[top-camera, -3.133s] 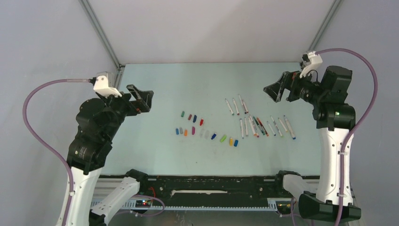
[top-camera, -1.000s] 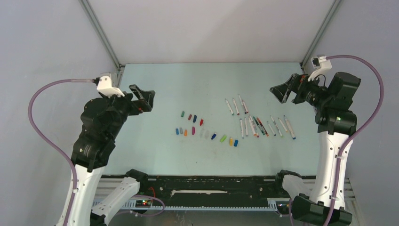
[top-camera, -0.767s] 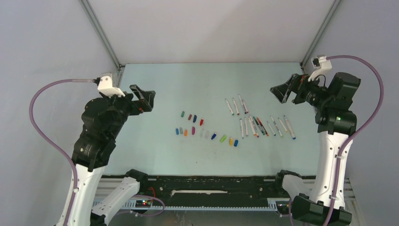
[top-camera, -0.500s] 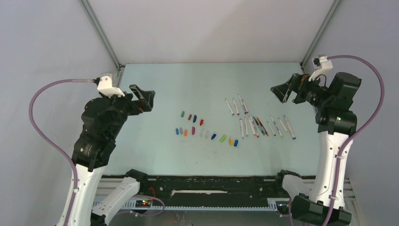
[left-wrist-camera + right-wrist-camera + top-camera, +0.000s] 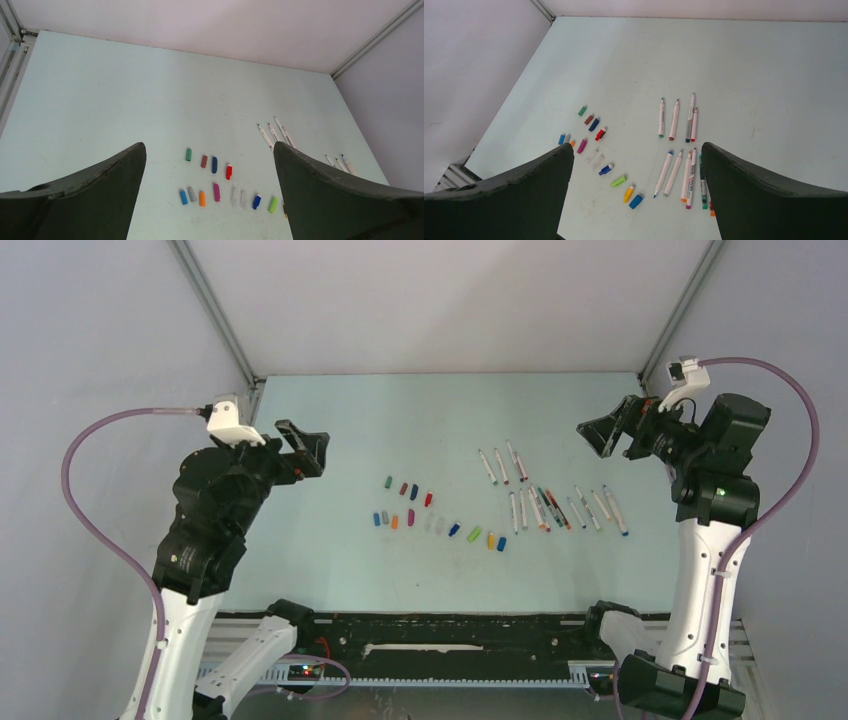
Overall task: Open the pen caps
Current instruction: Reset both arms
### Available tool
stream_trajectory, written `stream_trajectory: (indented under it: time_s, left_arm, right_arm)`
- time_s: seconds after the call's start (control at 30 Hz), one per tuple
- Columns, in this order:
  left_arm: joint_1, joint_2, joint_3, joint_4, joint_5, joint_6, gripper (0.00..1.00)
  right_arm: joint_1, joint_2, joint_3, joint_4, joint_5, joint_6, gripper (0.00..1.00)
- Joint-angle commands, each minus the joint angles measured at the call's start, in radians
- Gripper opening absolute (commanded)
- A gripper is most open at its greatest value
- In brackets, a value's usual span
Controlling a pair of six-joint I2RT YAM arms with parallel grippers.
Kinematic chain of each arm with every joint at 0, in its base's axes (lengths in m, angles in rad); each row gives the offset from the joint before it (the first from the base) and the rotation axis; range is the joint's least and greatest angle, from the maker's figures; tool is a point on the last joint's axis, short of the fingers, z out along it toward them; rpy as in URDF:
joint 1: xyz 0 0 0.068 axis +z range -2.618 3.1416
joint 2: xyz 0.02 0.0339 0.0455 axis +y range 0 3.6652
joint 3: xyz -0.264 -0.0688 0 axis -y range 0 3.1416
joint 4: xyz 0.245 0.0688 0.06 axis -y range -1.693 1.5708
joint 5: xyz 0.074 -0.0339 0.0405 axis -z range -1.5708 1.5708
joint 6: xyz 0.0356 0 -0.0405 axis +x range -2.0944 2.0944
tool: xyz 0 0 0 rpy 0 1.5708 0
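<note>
Plainly, the left hand [image 5: 303,452] and right hand [image 5: 603,435] both hang spread wide, grasping nothing, raised at opposite sides of the counter [image 5: 330,540]; the pen caps [image 5: 428,510] already lie loose in two rows at mid-counter, nearer the left hand. The pens [image 5: 545,502] lie beside them toward the right hand, barrels running roughly near-to-far; so the work looks done.

Work surface was a pale mint-green table [image 5: 330,560], matte, with faint smudges and scuffs. Plain grey-lilac walls [image 5: 440,300] enclosed it at the back and both sides. Metal frame rails [image 5: 215,312] ran along the two rear corners. A black rail [image 5: 450,632] crossed the near edge. Lighting was even and diffuse, shadows soft.
</note>
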Motion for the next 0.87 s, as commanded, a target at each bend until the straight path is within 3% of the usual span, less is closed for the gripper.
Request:
stream_trajectory:
  time_s: [0.0,0.83]
  left_arm:
    - [0.01,-0.001,-0.018,0.042,0.005,0.026,1.0]
    - [0.019,0.009,-0.012,0.045,0.016,0.029,1.0]
  right_arm:
    - [-0.005,-0.014,0.002,0.033,-0.015,0.018,1.0]
    - [-0.024,-0.008,0.002,0.045,-0.034,0.036,1.0]
